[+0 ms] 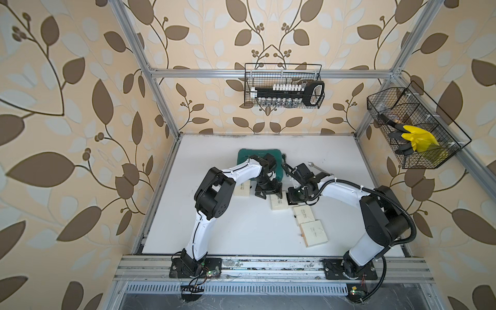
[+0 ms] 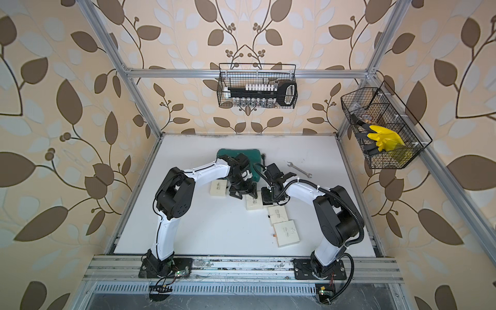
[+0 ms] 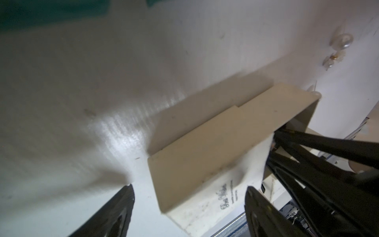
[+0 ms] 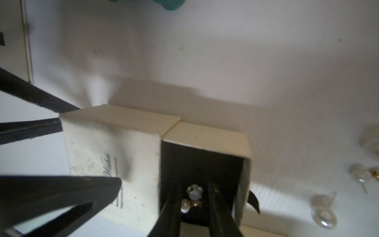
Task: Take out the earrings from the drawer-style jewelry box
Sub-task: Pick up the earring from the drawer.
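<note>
Target earrings: tiny pearly studs, glossy, gilt fittings, on black lining of drawer, drawn partway out of jewelry box. Right gripper inside drawer, slim black fingers apart, one on each side of studs, not pinching; likely lined up for pick. Left gripper spread wide astride box's matte cream card sleeve, gap on one side; probably bracing against sliding. Loose studs on white table, just beside drawer end. Closed cream boxes near.

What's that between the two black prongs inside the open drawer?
A small pearly earring, lying on the open drawer's black lining between the right gripper's fingers; the right wrist view shows it.
</note>
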Available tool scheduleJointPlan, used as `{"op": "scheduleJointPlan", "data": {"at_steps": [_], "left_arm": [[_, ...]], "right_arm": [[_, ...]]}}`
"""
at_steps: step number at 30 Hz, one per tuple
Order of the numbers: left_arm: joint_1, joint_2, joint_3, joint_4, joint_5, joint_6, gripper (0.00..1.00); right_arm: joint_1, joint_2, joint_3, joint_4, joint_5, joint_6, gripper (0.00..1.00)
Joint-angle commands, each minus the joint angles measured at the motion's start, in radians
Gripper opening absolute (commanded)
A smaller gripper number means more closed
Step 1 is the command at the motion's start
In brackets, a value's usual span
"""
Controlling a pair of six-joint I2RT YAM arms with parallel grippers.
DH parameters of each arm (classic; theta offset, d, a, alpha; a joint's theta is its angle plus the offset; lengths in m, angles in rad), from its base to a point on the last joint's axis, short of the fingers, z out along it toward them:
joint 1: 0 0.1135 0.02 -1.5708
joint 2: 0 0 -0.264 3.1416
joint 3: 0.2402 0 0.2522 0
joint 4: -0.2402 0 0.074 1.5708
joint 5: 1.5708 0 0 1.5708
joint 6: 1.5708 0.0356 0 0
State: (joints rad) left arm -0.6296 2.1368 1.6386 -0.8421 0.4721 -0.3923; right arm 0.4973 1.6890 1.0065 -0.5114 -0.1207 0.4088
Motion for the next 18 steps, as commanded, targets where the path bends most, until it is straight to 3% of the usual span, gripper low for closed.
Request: {"op": "scheduleJointPlan", "data": {"at_steps": [1, 8, 18], "left_arm": [[-0.01, -0.011, 0.012, -0.018, 0.008, 0.021, 0.86], [-0.009, -0.011, 0.014, -0.02, 0.006, 0.023, 0.86], [-0.009, -0.009, 0.016, -0.02, 0.01, 0.025, 0.86]], "right_arm": [[0.007, 0.02, 0.002, 0.0, -0.013, 0.012, 0.24], [0.007, 0.004, -0.002, 0.013, -0.004, 0.013, 0.13], [0.007, -0.098, 0.001, 0.007, -0.003, 0.007, 0.09]]}}
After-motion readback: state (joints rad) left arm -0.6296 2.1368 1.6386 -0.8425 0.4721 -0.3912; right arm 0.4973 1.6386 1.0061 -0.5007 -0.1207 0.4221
